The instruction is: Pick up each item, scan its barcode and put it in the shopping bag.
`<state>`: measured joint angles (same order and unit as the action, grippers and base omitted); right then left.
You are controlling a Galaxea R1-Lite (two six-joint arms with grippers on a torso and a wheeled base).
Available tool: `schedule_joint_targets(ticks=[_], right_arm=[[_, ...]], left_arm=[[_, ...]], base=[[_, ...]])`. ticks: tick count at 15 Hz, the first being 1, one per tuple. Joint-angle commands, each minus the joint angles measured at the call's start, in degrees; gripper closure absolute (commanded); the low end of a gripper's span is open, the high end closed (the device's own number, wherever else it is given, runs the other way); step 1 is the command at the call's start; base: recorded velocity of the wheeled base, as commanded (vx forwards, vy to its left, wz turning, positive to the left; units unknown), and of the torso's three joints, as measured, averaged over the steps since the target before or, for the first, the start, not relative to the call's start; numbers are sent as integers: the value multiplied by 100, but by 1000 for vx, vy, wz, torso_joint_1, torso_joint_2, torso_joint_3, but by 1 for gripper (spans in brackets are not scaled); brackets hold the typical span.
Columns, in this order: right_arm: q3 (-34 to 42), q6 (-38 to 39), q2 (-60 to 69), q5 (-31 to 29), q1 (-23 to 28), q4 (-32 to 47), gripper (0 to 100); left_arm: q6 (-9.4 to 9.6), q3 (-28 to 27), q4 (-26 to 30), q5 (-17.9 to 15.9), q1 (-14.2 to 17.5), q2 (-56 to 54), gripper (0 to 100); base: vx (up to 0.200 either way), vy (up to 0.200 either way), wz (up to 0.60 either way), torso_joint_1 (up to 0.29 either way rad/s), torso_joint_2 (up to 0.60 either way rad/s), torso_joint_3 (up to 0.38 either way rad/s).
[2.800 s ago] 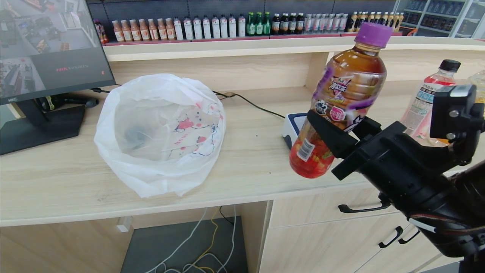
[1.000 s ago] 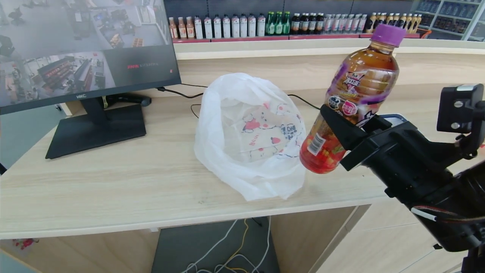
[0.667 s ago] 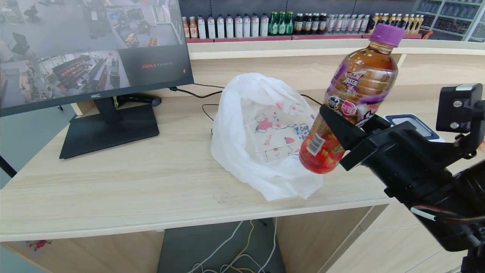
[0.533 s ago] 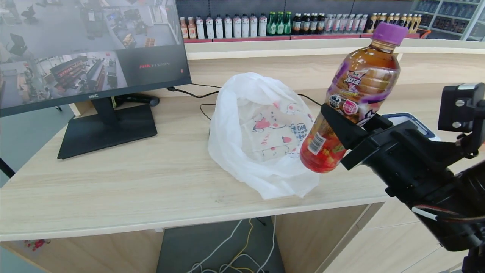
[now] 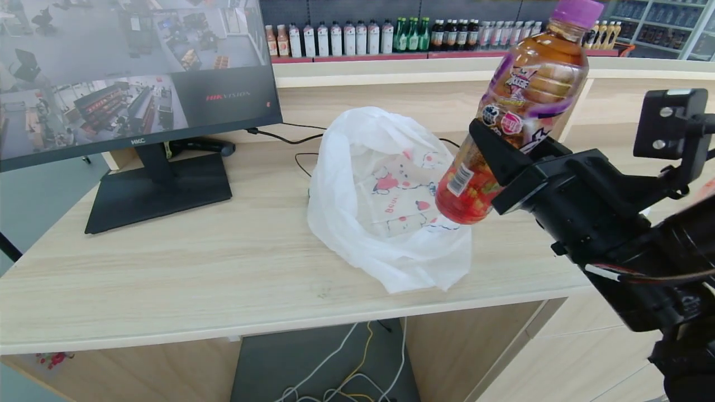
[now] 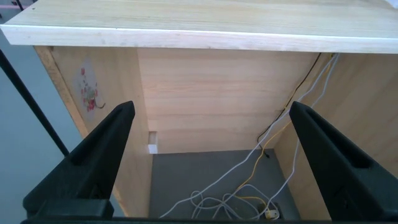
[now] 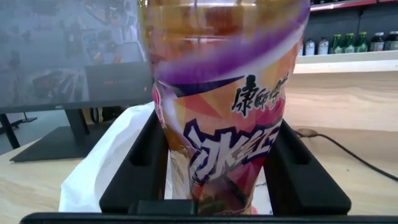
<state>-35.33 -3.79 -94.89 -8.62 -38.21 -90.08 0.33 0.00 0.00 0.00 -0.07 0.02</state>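
A tea bottle [image 5: 522,106] with a purple cap and a purple-red label hangs tilted in the air, with my right gripper [image 5: 511,164] shut on its lower half. Its red base is just over the right rim of the white shopping bag [image 5: 385,195], which stands open on the wooden counter [image 5: 195,262]. From the right wrist, the bottle [image 7: 217,106] sits between the black fingers [image 7: 134,162] with the bag [image 7: 106,168] behind it. My left gripper [image 6: 211,158] is open below the counter's front edge, holding nothing.
A monitor [image 5: 128,72] on a black stand occupies the counter's back left, with a cable [image 5: 290,139] running behind the bag. Shelves of bottles [image 5: 424,36] line the far wall. Loose wires [image 6: 249,186] lie on the floor under the counter.
The head camera swung, shifting the whole scene rightward in view. Over the last half second my right gripper raised the bottle and carried it slightly left, toward the bag's rim.
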Motion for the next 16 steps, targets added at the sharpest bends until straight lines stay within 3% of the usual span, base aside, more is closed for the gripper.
schedule_joint_targets(ticks=[1,3,7,16], right_arm=[[-361,-8,-346,9,6,8,100],[-1301,-16,-838,9,-3,8,100],[-2171,1,-1453,9,129,8,100],[-2470,256,-2007,9,138,8,100]], left_arm=[[2,0,0,0,-1,-2,0],[2,0,0,0,-1,-2,0],[2,0,0,0,-1,-2,0],[-24,0,0,0,-1,-2,0]], base=[[0,0,0,0,0,0],[0,0,0,0,0,0],[0,0,0,0,0,0],[0,0,0,0,0,0]])
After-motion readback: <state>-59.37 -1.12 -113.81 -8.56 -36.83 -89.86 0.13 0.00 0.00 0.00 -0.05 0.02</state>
